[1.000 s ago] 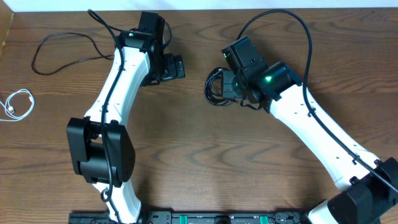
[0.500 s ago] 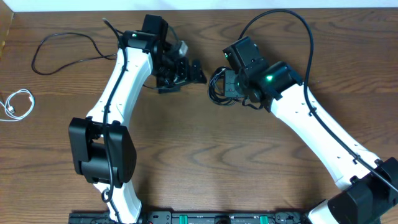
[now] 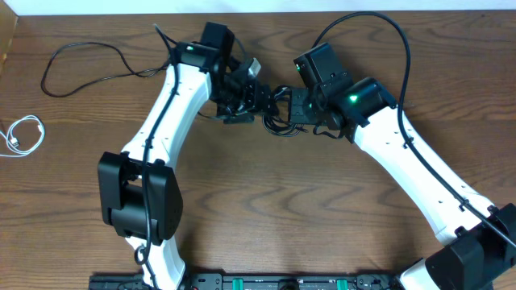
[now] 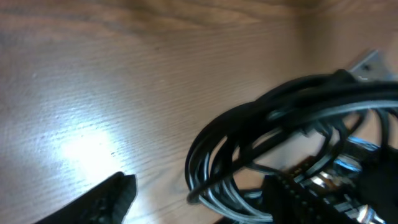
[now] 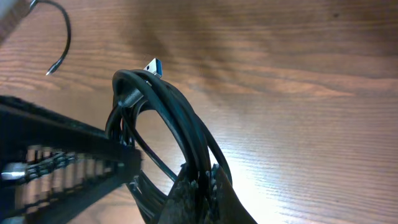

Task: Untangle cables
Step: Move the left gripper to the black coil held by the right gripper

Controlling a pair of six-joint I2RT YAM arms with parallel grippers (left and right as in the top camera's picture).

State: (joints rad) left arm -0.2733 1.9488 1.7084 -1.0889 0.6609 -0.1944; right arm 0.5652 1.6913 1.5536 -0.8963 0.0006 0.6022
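cable coil (image 5: 183, 121): pinched by right gripper (image 5: 199, 177); left gripper (image 3: 256, 98) spread at its loops. risk: grabbing several loops tightens tangle.

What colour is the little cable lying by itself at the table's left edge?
The little cable is white, seen best in the overhead view.

Coiled cable (image 3: 274, 125) at rear centre of the surface (image 3: 258, 201), between the left gripper (image 3: 260, 101) and the right gripper (image 3: 297, 109). A loose cable (image 3: 81, 46) sprawls at rear left; a looped cable (image 3: 24, 135) lies in front of it, at the left edge.
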